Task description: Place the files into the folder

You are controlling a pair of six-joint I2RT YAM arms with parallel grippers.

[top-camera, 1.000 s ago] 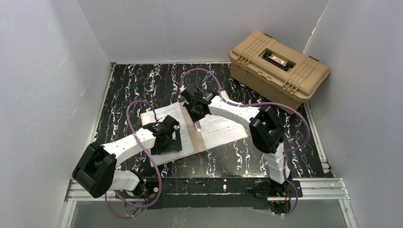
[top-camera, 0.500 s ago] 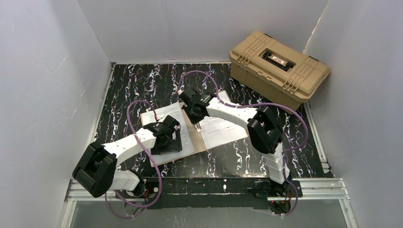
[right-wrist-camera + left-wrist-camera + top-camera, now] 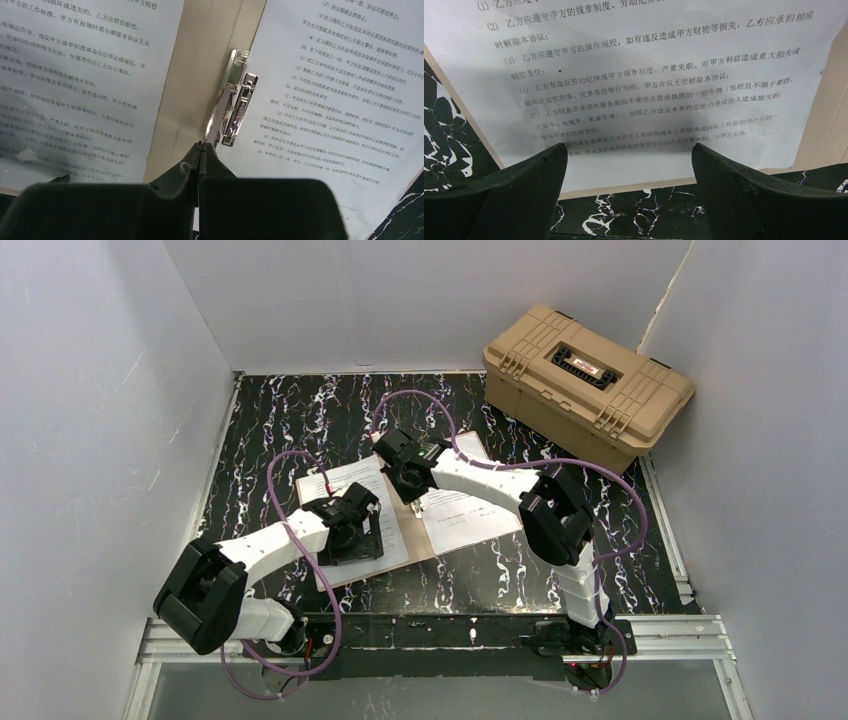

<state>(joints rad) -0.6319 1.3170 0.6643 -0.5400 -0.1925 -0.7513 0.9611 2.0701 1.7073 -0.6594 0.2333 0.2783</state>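
The tan folder lies open on the black marbled table. One white printed sheet lies on its left half and another on its right half. My left gripper is open and empty, low over the near edge of the left sheet, one finger on each side. My right gripper is shut over the folder's spine. Its tips are at the near end of the silver clip, which lies along the right sheet's inner edge.
A bulky tan plastic case with latches stands at the back right against the wall. White walls close in the table on the left, back and right. Purple cables loop over both arms.
My right gripper has shifted a little to the left and towards the front. The left arm and the sheets have not moved.
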